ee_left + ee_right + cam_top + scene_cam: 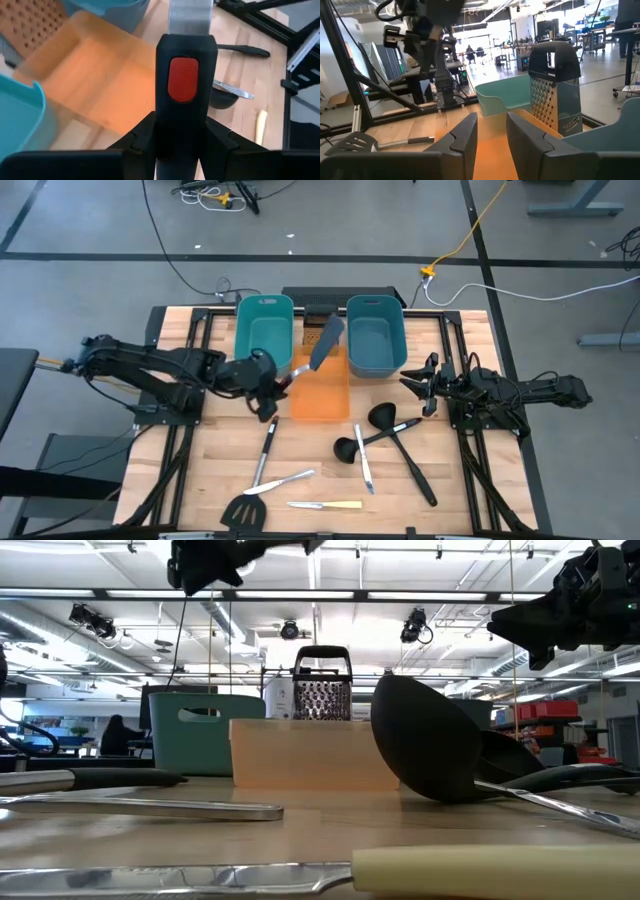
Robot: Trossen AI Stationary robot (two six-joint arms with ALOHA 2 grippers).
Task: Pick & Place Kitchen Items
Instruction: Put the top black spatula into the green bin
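Over the orange tub (320,396) at the middle of the table's far edge, the left gripper (268,383) is clenched on the black handle of a dark-bladed spatula (322,344), held up in the air. It looks stiff and light; that rubbery handle is the right hold. The right gripper (424,384) waits near the right edge, fingers parted and empty.

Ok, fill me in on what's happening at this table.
The robot is sorting kitchen utensils into tubs. Its left hand grips a spatula by its black handle, holding it in the air above the orange tub. The right hand waits by the right teal tub, open and empty. Ladles, knives and another spatula lie on the table.
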